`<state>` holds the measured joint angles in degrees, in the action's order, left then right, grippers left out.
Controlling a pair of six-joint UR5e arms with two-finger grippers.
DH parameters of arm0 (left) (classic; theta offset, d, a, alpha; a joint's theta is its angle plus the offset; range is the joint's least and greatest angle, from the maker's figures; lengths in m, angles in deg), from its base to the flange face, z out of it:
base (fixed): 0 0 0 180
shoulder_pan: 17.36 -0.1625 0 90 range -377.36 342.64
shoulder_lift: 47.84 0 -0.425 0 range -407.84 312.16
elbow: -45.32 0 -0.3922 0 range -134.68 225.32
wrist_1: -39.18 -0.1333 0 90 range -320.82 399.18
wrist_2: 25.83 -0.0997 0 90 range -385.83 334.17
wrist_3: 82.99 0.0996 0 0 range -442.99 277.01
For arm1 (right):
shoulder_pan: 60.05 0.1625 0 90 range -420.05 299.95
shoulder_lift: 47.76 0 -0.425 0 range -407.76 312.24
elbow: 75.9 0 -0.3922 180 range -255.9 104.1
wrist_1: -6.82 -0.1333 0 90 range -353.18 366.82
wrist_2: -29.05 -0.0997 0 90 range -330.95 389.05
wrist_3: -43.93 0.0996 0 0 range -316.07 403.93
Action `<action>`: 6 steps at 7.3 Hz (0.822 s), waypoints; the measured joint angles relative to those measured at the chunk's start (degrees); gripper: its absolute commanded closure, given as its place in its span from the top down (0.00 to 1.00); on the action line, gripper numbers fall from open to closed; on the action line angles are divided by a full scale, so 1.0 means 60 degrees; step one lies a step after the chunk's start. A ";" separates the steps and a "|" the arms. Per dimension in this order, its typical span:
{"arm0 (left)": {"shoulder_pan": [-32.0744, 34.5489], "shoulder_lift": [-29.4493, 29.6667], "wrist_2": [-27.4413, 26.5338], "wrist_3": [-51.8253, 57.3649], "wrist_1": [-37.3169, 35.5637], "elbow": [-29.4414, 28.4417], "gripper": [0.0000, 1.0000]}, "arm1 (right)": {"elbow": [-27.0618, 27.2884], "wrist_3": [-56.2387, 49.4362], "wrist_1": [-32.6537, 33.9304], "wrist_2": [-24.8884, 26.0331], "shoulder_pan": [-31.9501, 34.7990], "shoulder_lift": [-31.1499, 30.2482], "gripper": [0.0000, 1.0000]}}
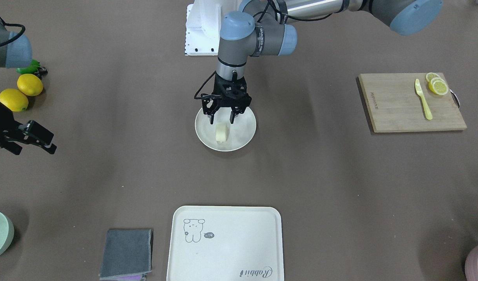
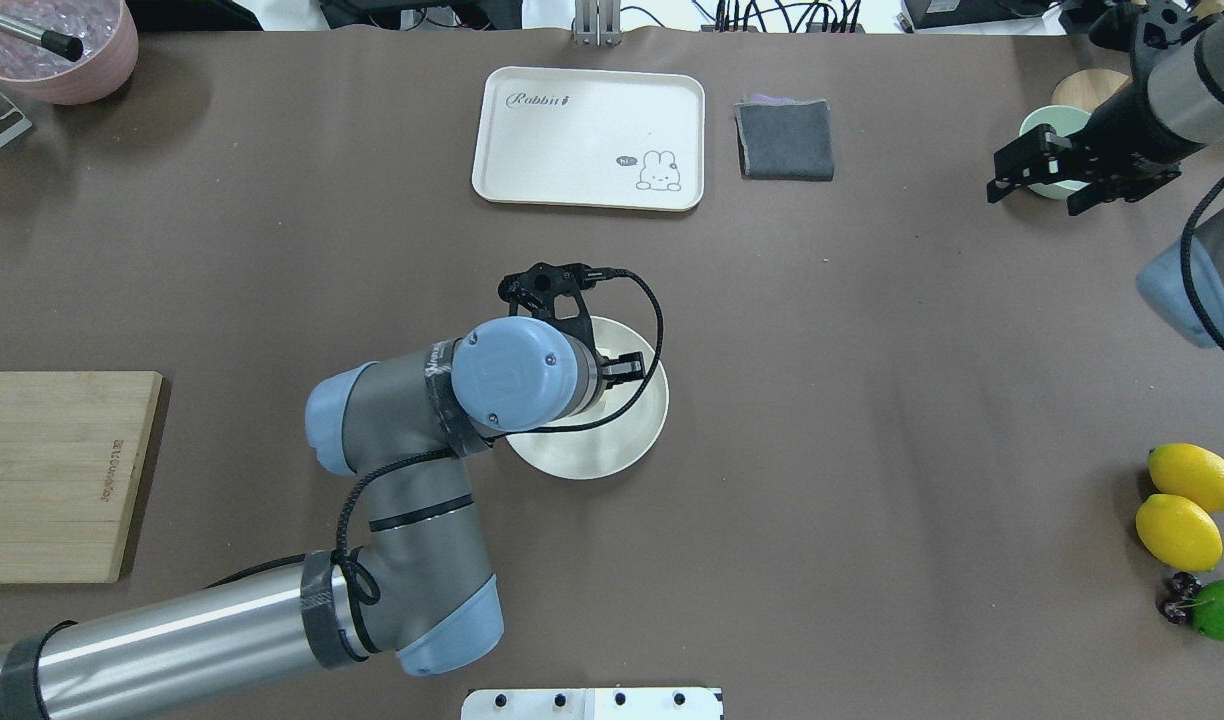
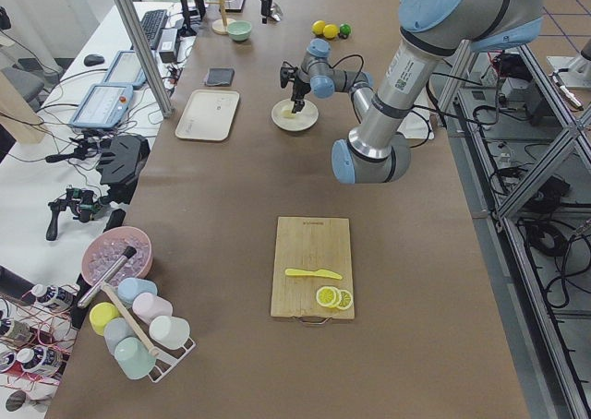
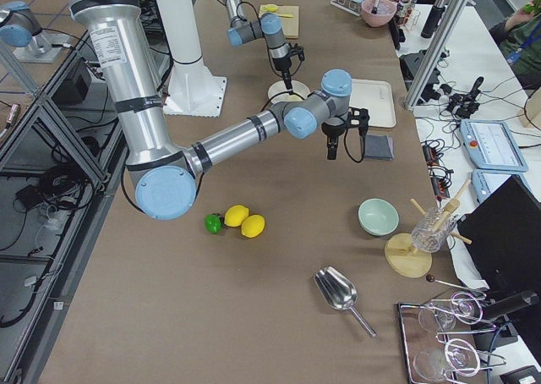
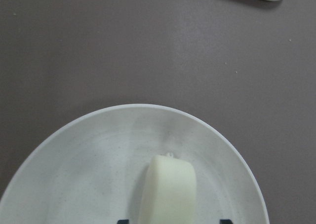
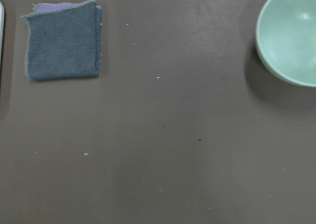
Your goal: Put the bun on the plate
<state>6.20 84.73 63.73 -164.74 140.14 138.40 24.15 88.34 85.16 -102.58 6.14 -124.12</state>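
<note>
The bun [image 1: 222, 132], a pale cream oblong lump, lies on the round cream-white plate [image 1: 245, 136] at the table's middle. My left gripper [image 1: 222, 119] hangs open just above it, one finger on each side of the bun's far end, not touching it. In the left wrist view the bun [image 5: 168, 189] rests on the plate [image 5: 74, 174], with the two dark fingertips just showing at the bottom edge, wide apart. My right gripper [image 1: 36, 150] hovers open and holds nothing, far off above the table near the green bowl [image 2: 1047, 125].
A cream tray [image 1: 223, 242] with a drawing and a folded grey cloth [image 1: 125, 253] lie at the operators' side. A wooden cutting board [image 1: 395, 105] carries a yellow knife and lemon slices. Two lemons [image 1: 20, 91] and a lime sit by the right arm.
</note>
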 measured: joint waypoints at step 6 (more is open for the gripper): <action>0.7271 -0.2734 0.4859 0.8687 -0.3380 0.1667 0.98 | -0.0567 -0.5738 0.0912 -0.0440 0.2681 -0.2775 1.00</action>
<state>49.83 68.33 92.88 -112.61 119.86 148.39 20.75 53.91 90.63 -105.23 22.22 -140.77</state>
